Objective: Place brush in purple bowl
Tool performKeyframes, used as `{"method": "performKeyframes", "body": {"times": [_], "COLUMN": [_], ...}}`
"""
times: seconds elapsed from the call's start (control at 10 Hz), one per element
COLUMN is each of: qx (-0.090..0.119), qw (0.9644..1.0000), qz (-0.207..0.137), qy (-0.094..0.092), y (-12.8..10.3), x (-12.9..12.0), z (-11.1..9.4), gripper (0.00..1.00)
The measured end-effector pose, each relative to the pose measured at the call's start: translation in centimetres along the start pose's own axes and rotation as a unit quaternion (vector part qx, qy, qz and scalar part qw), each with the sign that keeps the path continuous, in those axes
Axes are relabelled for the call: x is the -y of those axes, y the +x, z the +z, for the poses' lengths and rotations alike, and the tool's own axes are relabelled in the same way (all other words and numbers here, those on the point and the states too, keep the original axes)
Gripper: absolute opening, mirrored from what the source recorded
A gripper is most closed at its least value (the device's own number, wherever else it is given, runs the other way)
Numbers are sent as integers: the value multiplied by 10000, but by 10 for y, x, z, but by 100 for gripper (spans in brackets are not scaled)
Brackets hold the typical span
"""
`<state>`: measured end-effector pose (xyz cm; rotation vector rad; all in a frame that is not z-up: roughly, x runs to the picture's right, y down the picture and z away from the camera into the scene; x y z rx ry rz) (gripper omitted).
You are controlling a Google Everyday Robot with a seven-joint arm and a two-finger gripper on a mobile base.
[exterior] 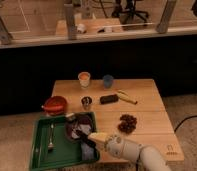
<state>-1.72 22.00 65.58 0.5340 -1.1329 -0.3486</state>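
Note:
The purple bowl (82,125) sits in the right half of a green tray (42,152) at the table's front left. The brush (78,129) lies slanted across the bowl. Its whitish head is near the bowl's upper-left rim and its black handle runs down to the right. My gripper (88,142) is at the bowl's lower-right edge, at the handle's end. The white arm (134,152) reaches in from the bottom right. I cannot tell whether the gripper touches the handle.
A silvery fork (51,137) lies in the tray's left half. A red bowl (55,105) and a metal cup (86,103) stand behind the tray. Further back are a tan cup (84,78), a blue cup (108,81), a black item (109,99) and a banana. A brown cluster (127,123) lies to the right of the tray.

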Motion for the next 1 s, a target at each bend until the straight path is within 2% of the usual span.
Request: {"method": "performKeyframes", "body": {"times": [0.4, 0.6, 0.7, 1.0], "qx": [-39, -13, 9, -3], "qw": [9999, 9997, 9996, 9993], "qz": [27, -29, -39, -34], "qy": [-115, -235, -283, -385], "y": [3, 5, 4, 5], "x": [0, 6, 7, 7], "z": [-2, 1, 3, 5], "gripper": [56, 77, 80, 80]}}
